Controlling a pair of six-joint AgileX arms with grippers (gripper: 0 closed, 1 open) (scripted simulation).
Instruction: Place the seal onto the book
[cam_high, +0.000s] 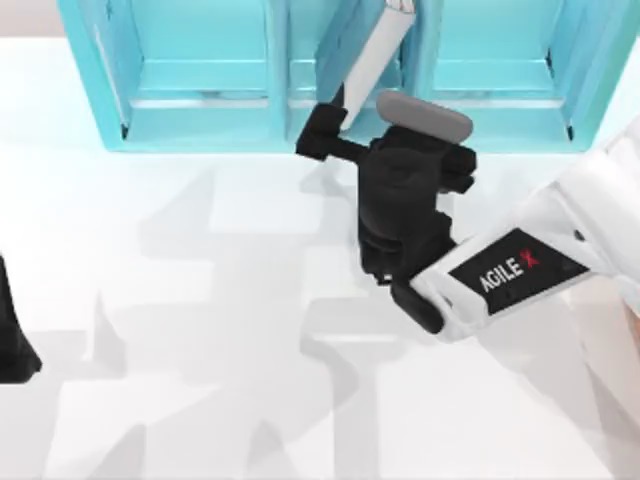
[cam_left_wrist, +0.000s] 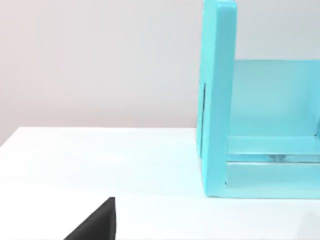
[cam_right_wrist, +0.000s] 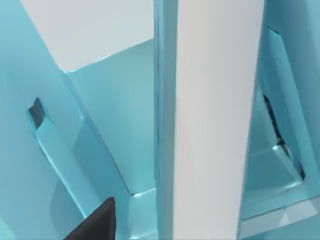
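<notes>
The book (cam_high: 383, 45) stands tilted up on edge in the shelf's middle compartment, showing its white page edges and a thin teal cover. My right gripper (cam_high: 335, 122) is open near its lower end. In the right wrist view the book (cam_right_wrist: 215, 120) runs straight up the picture, with one black fingertip (cam_right_wrist: 97, 222) beside it. The seal is out of view. My left gripper (cam_high: 10, 340) is parked at the table's left edge, and one dark fingertip (cam_left_wrist: 95, 225) shows in the left wrist view.
A large light-blue shelf unit (cam_high: 200, 100) with open compartments stands along the back of the white table (cam_high: 200, 300). Its end wall (cam_left_wrist: 217, 100) shows in the left wrist view. My right arm's white forearm (cam_high: 520, 265) crosses the table's right side.
</notes>
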